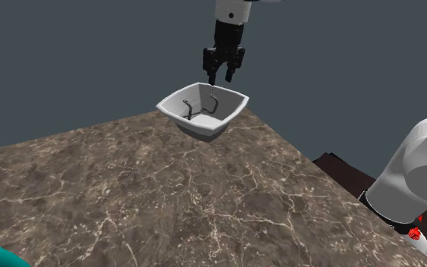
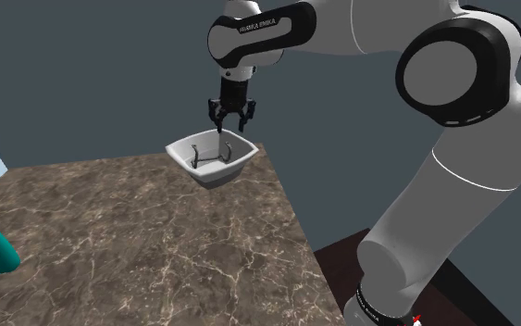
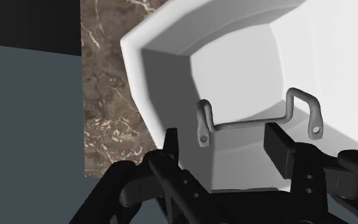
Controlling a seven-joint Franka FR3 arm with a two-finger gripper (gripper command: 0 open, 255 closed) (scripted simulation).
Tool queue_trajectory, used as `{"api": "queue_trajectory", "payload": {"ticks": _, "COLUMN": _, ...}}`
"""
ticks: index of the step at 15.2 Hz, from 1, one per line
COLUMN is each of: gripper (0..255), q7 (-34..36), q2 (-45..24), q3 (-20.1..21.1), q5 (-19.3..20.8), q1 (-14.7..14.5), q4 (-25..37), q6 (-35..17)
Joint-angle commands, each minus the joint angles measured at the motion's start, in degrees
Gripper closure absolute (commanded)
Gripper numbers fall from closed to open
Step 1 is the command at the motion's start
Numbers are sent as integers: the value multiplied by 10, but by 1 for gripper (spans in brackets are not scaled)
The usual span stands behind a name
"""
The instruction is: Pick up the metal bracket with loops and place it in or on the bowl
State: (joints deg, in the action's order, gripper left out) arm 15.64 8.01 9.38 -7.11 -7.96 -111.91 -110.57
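Just above the white bowl (image 3: 147,76) with fingers (image 3: 278,147) spread wide apart, clasping nothing. Below and between the fingers, down inside the bowl and touching neither of them: grey metal bracket (image 3: 247,124) with looped ends. Outside the bowl's rim, past one finger, brown marbled worktop (image 3: 104,95).

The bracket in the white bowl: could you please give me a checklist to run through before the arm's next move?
1. The bracket lies inside the white bowl: ok.
2. The end effector is open, not clasping the bracket: ok.
3. The end effector hangs over the bowl, straight lift unobstructed: ok.
4. The bowl stands upright on the marble countertop: ok.
5. The bowl's base is wholly on the countertop near its corner: cannot tell.
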Motion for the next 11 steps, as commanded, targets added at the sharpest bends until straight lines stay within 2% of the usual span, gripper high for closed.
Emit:
{"api": "queue_trajectory", "payload": {"ticks": 1, "gripper": 0, "q7": 0, "q2": 0, "q3": 0, "q5": 0, "q1": 0, "q4": 0, "q6": 0}}
{"api": "queue_trajectory", "payload": {"ticks": 4, "gripper": 0, "q7": 0, "q2": 0, "q3": 0, "q5": 0, "q1": 0, "q4": 0, "q6": 0}}
{"api": "queue_trajectory", "payload": {"ticks": 8, "gripper": 0, "q7": 1, "q2": 8, "q3": -5, "q5": 1, "q1": 3, "q4": 64, "q6": 72}}
{"api": "queue_trajectory", "payload": {"ticks": 11, "gripper": 0, "q7": 1, "q2": 8, "q3": -5, "q5": 1, "q1": 3, "q4": 64, "q6": 72}}
